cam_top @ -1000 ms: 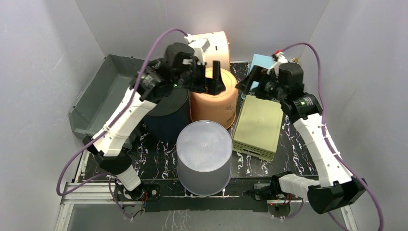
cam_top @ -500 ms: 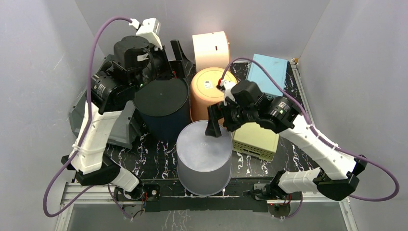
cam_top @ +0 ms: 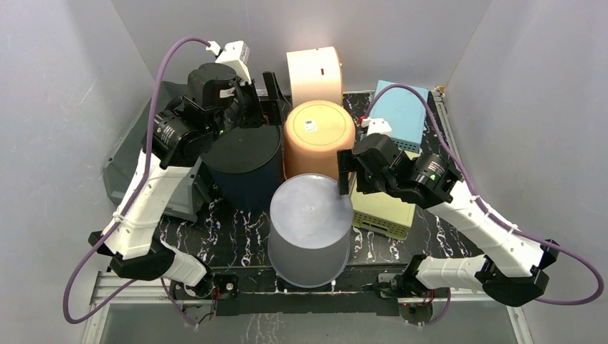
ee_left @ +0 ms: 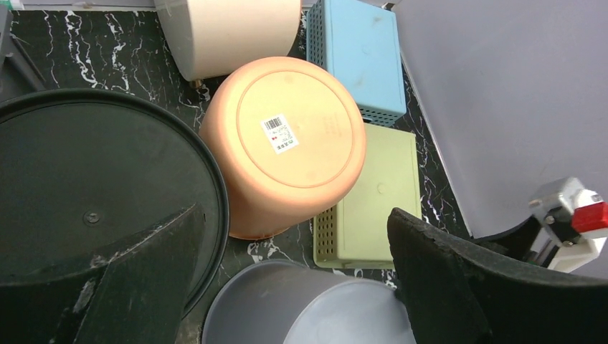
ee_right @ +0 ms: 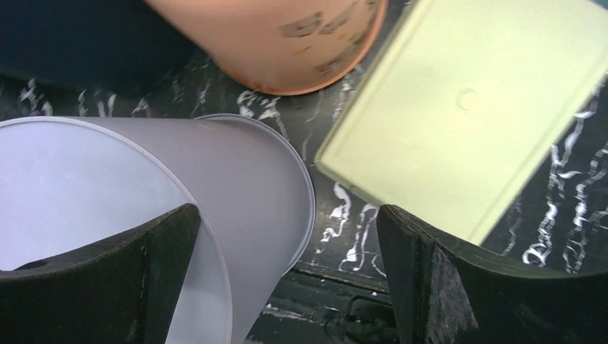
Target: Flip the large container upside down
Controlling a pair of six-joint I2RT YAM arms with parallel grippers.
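Note:
The large grey container (cam_top: 310, 229) stands at the table's front middle with its base up and leans a little; it also shows in the left wrist view (ee_left: 308, 308) and the right wrist view (ee_right: 107, 186). My right gripper (cam_top: 348, 179) is open at its upper right edge. In the right wrist view (ee_right: 287, 279) one finger (ee_right: 107, 279) lies over the grey base and the other (ee_right: 444, 287) stands beside the wall, over the table. My left gripper (cam_top: 272, 93) is open and empty, high at the back left, above the dark container (cam_top: 240, 154).
An orange container (cam_top: 319, 132) stands base up behind the grey one. A cream container (cam_top: 314, 68) lies at the back. A green basket (cam_top: 383, 208) and a blue basket (cam_top: 401, 115) sit on the right, base up. A grey bin (cam_top: 133, 161) stands at the left.
My left arm has drawn back from above the orange container to the back left. My right arm has swung from the back right down to the grey container, which has shifted slightly right.

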